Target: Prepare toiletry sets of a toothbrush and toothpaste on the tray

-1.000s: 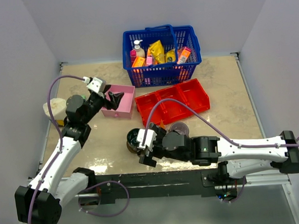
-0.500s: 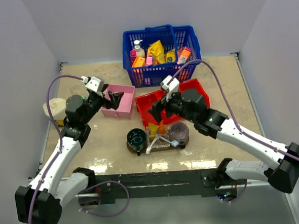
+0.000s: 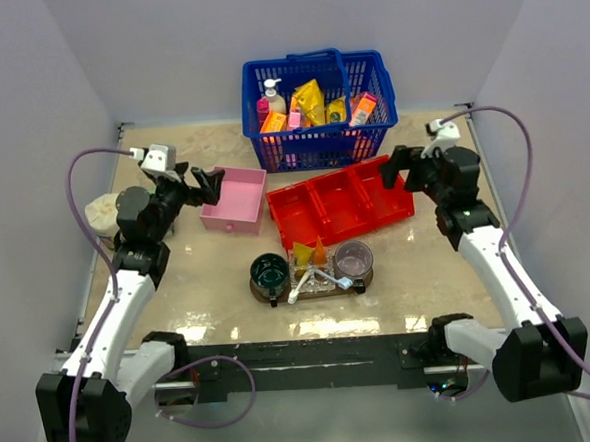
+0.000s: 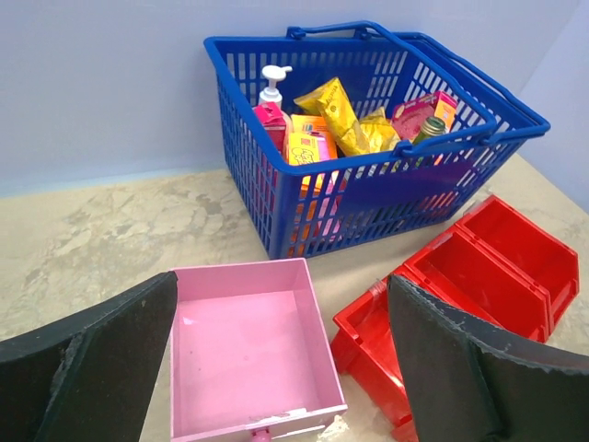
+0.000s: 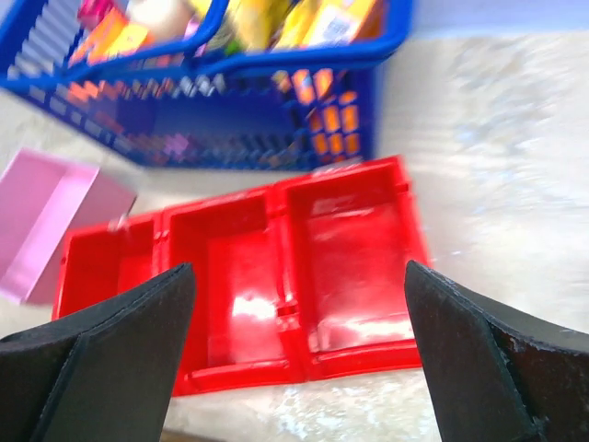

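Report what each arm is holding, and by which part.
Nothing is held. Both arms' jaws stand open and empty, the left near the pink box, the right near the red bin.

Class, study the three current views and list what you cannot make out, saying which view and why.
Top view: the toothbrushes on the tray are too small to tell tip colours.
Both wrist views: the tray lies outside the frame.
Right wrist view: the blue basket is blurred and cut off by the top edge.
Left wrist view: the red bin is partly hidden behind the left claw.
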Robot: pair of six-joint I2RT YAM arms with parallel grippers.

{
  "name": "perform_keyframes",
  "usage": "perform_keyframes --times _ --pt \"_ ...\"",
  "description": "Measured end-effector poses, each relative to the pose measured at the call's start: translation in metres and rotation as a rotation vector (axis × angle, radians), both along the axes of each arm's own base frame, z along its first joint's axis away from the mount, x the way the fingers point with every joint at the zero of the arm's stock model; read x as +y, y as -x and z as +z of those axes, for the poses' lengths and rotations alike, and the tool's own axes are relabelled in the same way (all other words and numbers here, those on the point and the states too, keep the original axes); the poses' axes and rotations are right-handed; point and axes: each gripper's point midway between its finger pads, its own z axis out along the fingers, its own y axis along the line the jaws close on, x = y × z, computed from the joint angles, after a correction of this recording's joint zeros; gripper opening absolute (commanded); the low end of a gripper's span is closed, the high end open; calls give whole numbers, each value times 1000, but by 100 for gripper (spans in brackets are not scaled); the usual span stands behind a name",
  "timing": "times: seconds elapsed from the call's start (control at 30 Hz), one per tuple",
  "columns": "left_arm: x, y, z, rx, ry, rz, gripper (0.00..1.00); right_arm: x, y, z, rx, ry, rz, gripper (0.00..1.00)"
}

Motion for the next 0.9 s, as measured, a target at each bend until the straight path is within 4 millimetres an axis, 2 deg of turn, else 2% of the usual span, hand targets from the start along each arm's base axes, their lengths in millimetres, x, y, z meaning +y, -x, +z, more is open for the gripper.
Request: perform_keyframes --times 0.1,0.3,0.37,0.5,0.7,0.9 --pt "4 2 6 -17 6 21 100 -26 6 24 -68 -10 -82 98" --pt "15 10 27 -76 18 78 100 -43 38 85 -274 -13 -160 98" --pt "17 11 31 -87 21 92 100 -48 44 95 -320 -14 -182 98" --pt "21 12 34 -96 24 115 100 -52 46 95 -333 -12 -206 98" --pt "27 15 39 -112 30 146 100 -52 39 77 -277 2 -210 98" --pt "26 16 41 -116 31 147 100 -54 39 78 -282 6 -219 98"
